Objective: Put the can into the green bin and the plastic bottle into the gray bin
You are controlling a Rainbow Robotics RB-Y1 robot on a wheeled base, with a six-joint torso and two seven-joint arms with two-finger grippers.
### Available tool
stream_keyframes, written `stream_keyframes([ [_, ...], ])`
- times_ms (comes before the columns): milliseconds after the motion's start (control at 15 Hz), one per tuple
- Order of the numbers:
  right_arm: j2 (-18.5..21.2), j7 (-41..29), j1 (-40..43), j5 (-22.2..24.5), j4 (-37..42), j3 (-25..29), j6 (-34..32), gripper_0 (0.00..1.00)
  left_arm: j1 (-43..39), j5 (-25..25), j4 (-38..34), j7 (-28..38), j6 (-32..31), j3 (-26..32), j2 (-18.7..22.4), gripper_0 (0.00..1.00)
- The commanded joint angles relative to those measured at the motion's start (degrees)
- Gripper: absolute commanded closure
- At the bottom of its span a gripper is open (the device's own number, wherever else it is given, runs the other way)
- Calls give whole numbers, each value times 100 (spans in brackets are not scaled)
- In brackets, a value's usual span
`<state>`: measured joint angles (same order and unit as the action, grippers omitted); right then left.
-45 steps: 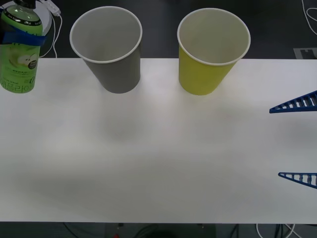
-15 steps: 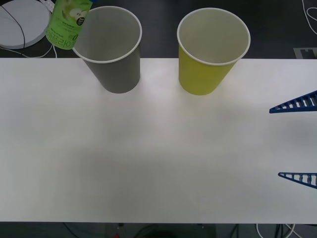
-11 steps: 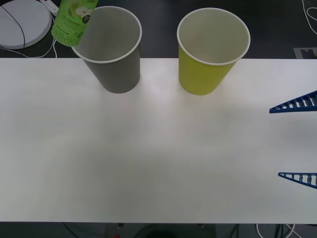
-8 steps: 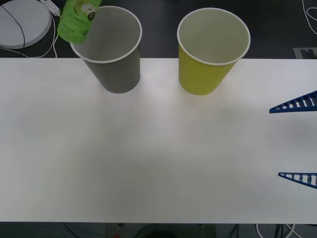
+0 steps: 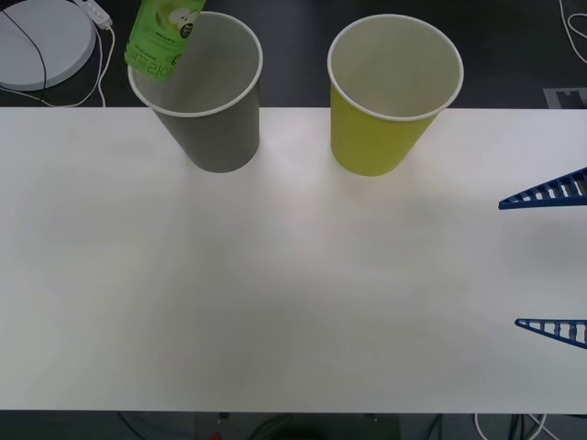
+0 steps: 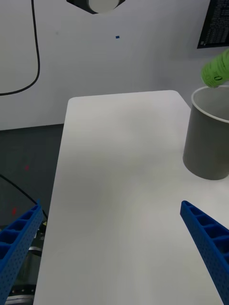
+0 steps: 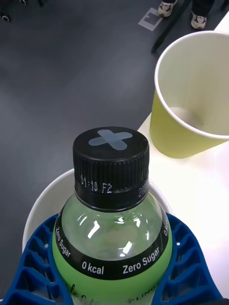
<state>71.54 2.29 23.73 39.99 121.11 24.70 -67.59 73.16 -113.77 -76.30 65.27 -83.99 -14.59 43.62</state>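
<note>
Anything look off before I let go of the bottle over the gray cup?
Nothing is spilled or damaged. The plastic bottle, clamped in the left gripper, hangs tilted over the gray bin, at its left rim rather than over the middle. The green bin stands upright. The right gripper waits open at the table's right edge.

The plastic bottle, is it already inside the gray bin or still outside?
Still outside: the plastic bottle hangs tilted over the gray bin's rim, clamped in the left pincer, cap on.

The plastic bottle (image 7: 112, 238) bears a black neck band reading "Zero Sugar" and "0 kcal"; its cap (image 7: 111, 167) rim shows partly legible printed characters.
</note>
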Motion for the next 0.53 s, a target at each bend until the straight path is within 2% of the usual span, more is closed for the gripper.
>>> stream_keyframes([
  [67, 0, 0, 0, 0, 0, 0, 0, 0, -3, -5, 89, -50, 67, 0, -29, 100],
  [400, 0, 0, 0, 0, 0, 0, 0, 0, -3, 4, 89, -50, 67, 0, -29, 99],
  [533, 0, 0, 0, 0, 0, 0, 0, 0, -3, 21, 89, -50, 67, -35, -38, 90],
])
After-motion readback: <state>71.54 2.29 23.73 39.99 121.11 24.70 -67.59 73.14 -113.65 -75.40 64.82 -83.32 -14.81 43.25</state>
